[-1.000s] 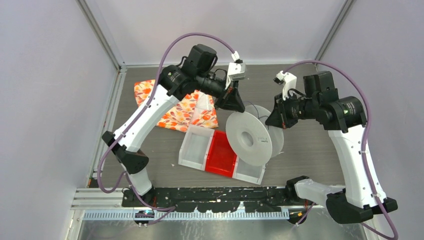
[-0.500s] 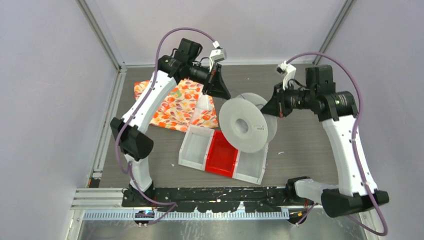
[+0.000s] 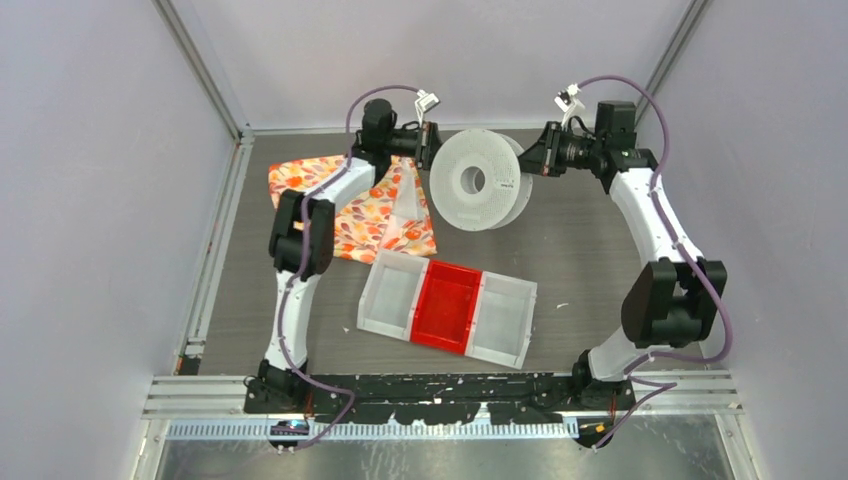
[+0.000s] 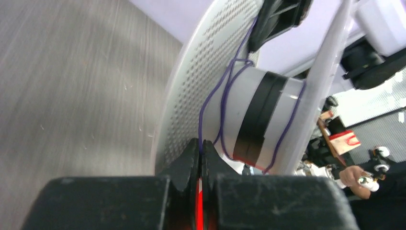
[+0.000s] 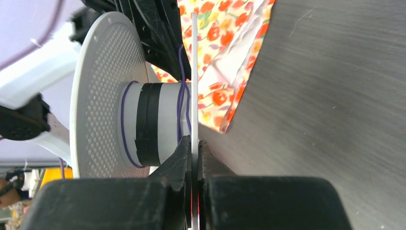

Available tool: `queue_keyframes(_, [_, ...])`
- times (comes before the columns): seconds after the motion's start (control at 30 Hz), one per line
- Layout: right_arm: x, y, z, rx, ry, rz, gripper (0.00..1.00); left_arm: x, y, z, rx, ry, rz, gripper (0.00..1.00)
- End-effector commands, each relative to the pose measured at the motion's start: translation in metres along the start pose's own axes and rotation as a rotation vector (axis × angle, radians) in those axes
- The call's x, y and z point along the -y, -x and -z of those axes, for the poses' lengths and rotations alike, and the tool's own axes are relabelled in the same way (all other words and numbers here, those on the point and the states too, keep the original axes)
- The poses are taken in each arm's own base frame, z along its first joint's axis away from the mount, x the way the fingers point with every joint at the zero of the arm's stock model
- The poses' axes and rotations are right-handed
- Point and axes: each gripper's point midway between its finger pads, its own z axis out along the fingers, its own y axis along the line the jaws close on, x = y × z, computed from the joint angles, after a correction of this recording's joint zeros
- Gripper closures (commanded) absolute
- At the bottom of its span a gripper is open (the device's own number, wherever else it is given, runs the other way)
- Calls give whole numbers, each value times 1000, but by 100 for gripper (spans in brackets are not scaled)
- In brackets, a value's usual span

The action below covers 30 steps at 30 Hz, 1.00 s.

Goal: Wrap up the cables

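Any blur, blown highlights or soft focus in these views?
Top external: evenly lit, sharp. Left wrist: the grey table is streaked with motion blur, the left pincer is a dark soft foreground, upper right is blown out, yet the thin purple wire on the white perforated plastic spool reads clearly. Right wrist: the right pincer is dark and soft; the orange floral cloth is fairly sharp.

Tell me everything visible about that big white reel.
The reel is white plastic: two round flanges, one visibly perforated, joined by a hub with a black band. Thin purple-blue wire loops loosely round the hub. It is held nearly flat over the table's far end. The right gripper's jaws clamp one flange rim; the left gripper pinches the wire beside the other.
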Motion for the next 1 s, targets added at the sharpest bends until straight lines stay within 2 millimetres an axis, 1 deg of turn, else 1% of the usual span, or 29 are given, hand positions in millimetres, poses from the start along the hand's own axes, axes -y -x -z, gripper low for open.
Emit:
queue_keyframes(0.0, [19,44,-19,150,25,-5,99,29,28,8,17,-203,-41,100])
queue_keyframes(0.07, [36,46,-31,173,14,-40,99,17,26,7,9,-213,6,100])
queue_keyframes(0.13, [51,42,-40,174,8,-87,100,2,21,6,36,-204,31,100])
queue_keyframes(0.2, [61,40,-50,188,20,-130,99,-7,18,5,41,-187,40,100])
queue_keyframes(0.27, [73,33,-59,195,26,-181,99,-20,14,4,52,-160,86,100])
queue_keyframes(0.4, [98,13,-76,170,20,-249,99,-55,7,7,111,-70,170,100])
queue_keyframes(0.47, [110,5,-81,167,6,-267,99,-74,1,8,129,-15,208,100])
queue_keyframes(0.63, [140,-19,-94,146,-51,-313,99,-109,-18,9,143,109,250,100])
queue_keyframes(0.8, [162,-38,-108,126,-64,-384,99,-132,-32,11,155,209,295,100])
queue_keyframes(0.97, [177,-53,-117,109,-74,-429,99,-146,-47,12,140,274,330,100])
